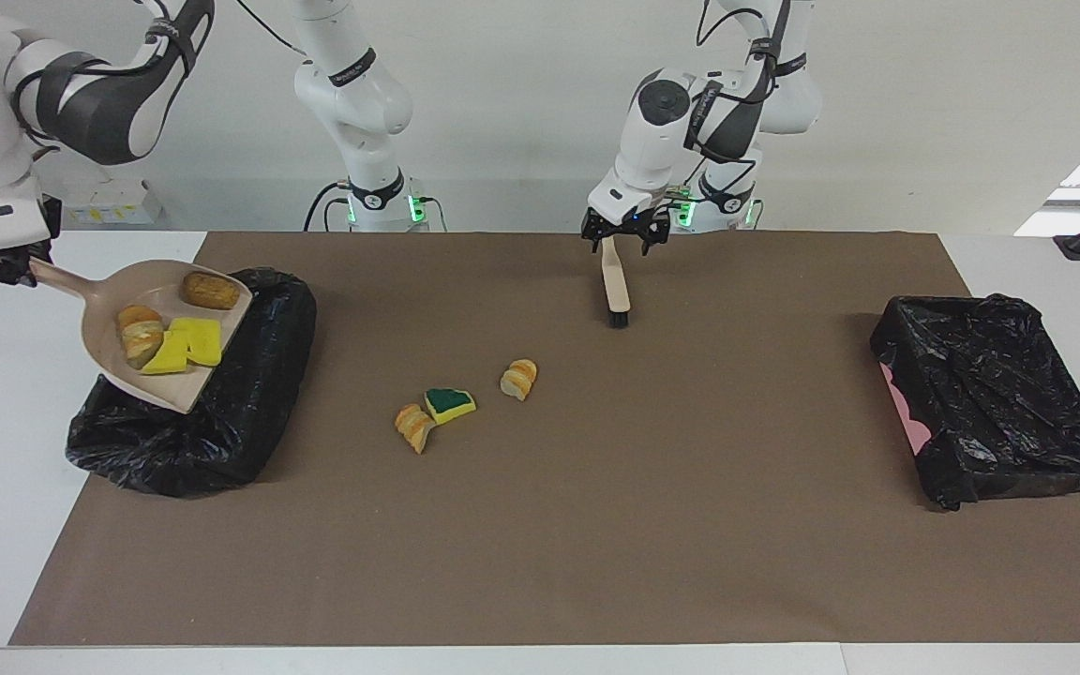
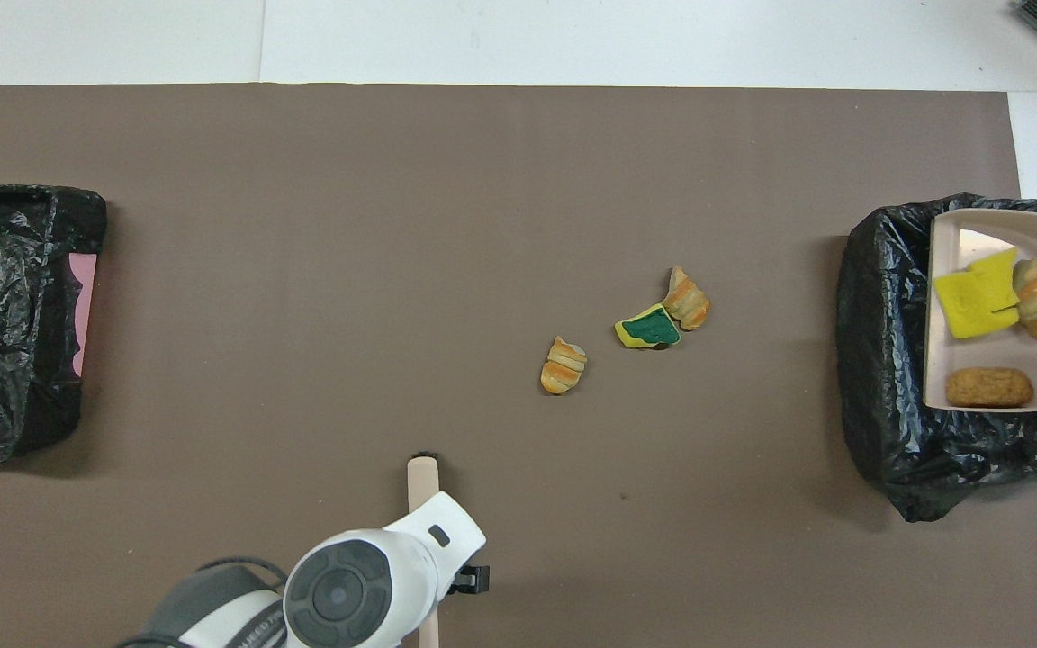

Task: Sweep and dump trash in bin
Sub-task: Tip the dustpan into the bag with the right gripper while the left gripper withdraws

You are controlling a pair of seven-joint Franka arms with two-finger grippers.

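Trash [image 1: 186, 345] is split: roll [image 1: 212, 291], croissant chunk [image 1: 140, 333] and two yellow sponge slabs sit in the beige dustpan [image 1: 104, 309], which is up over the black-bagged bin [image 1: 221, 441]. Two more croissant chunks [image 1: 414, 427] [image 1: 518, 379] and a green-faced sponge piece [image 1: 449, 403] lie on the brown mat [image 1: 596, 525], well apart from the bin toward the left arm's end. Right gripper [image 1: 1, 267] is clenched on the pan handle, pan tilted lip-down. For the dump I'd tip steeper with the lip kept inside the bag rim; the smooth hard plastic should shed the rounded roll first, while the flat foam slabs may cling, so shake. The bag is crinkly and slack, so don't snag it. Left gripper [image 1: 622, 239] is lifting away with jaws spread, above the wooden brush [image 1: 614, 281] it has let go of, far from the bin. The loose pieces need another sweep.
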